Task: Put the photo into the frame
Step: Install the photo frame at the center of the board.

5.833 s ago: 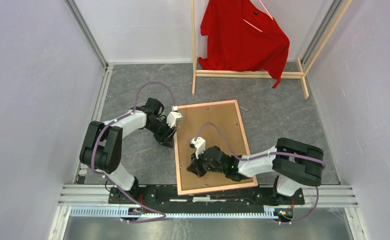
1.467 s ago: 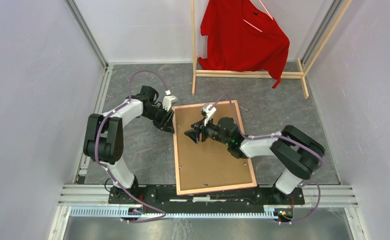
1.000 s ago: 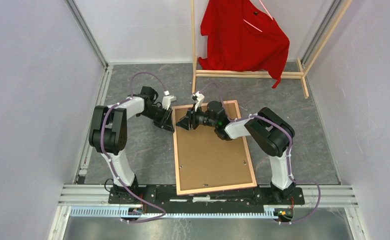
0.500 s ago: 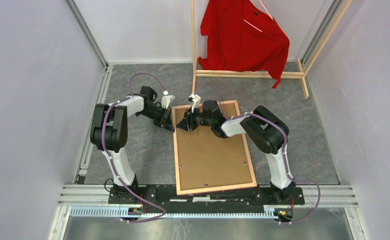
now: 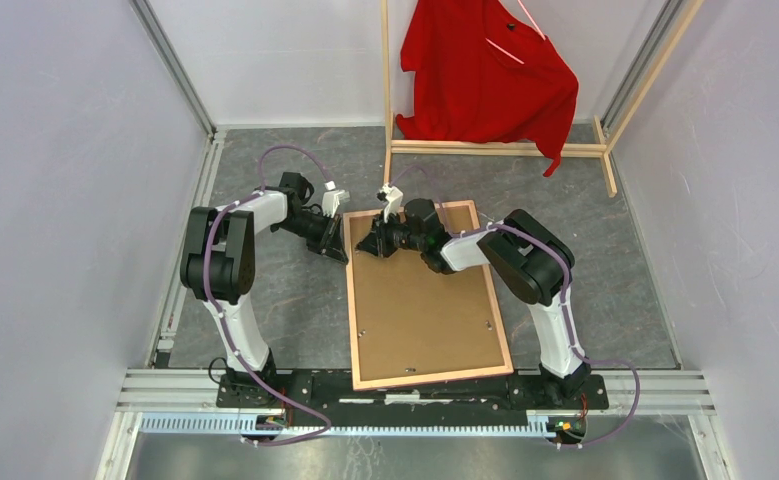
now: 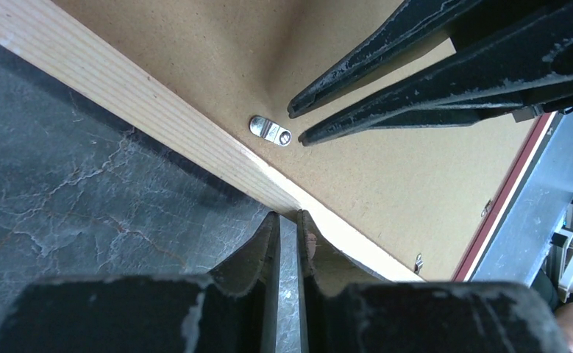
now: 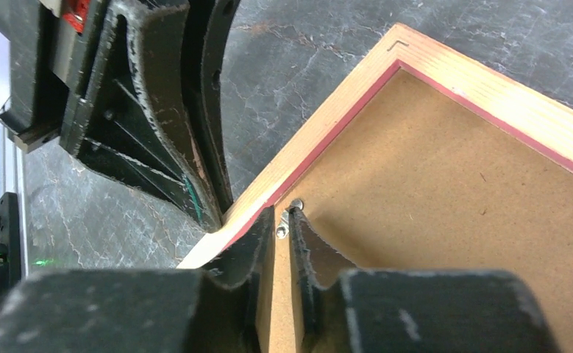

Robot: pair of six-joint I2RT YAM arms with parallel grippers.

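Note:
The frame [image 5: 350, 300] lies face down on the grey floor, its light wood back up and a pink inner lip showing. A brown backing board [image 5: 425, 310] fills it. The photo is hidden. My left gripper [image 5: 338, 252] is shut, with its tips [image 6: 288, 215] against the outer left wooden edge near the far-left corner. My right gripper [image 5: 369, 245] rests on the board inside that corner, its jaws nearly together. A small metal turn clip [image 7: 284, 225] sits just beyond its tips [image 7: 283, 217]. The clip also shows in the left wrist view [image 6: 271, 132].
A wooden clothes rack [image 5: 495, 148] with a red shirt [image 5: 485, 70] stands at the back. White walls close in both sides. Other small clips [image 5: 489, 325] sit along the board's edges. An aluminium rail [image 5: 415, 385] runs along the near edge.
My right gripper has moved from the board's near-left part up to its far-left corner and close to the clip. My left gripper has shifted slightly farther along the frame's left edge.

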